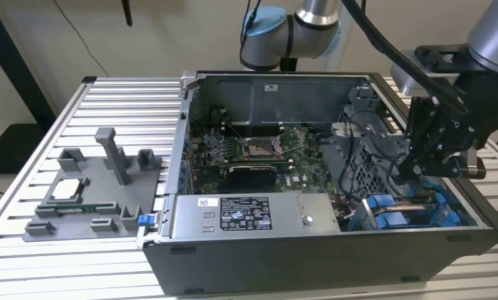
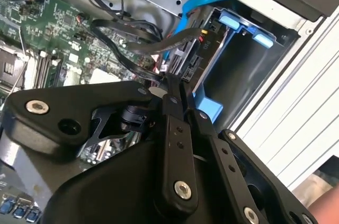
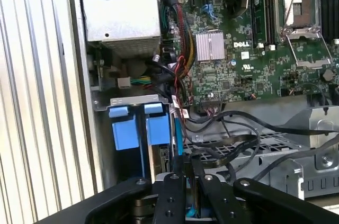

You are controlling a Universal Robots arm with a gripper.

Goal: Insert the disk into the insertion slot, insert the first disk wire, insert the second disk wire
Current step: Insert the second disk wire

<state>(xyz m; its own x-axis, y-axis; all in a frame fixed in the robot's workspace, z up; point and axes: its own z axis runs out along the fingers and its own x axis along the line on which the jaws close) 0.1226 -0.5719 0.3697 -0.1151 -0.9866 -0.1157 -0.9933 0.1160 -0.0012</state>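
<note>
My black gripper [image 1: 410,171] hangs low inside the open computer case, at the exterior view's right, right over the insertion slot [image 1: 411,212] with its blue rails. In both wrist views the fingers meet at the tip [image 2: 172,82] [image 3: 184,161], shut on the end of a thin blue disk wire [image 2: 195,5] [image 3: 177,131]. That tip is still clear of the disk [image 2: 186,61], which stands edge-on in the slot [image 2: 241,62], mostly hidden. A black flat wire [image 2: 159,41] with a plug lies right beside it. Blue tabs [image 3: 130,128] mark the slot's mouth.
A grey labelled power-supply box [image 1: 249,214] lies beside the slot. The green motherboard [image 1: 249,150] fills the case floor. Loose black cables [image 3: 233,128] cross a perforated metal cage [image 3: 265,142]. A grey fixture [image 1: 90,187] stands on the slatted table at the exterior view's left.
</note>
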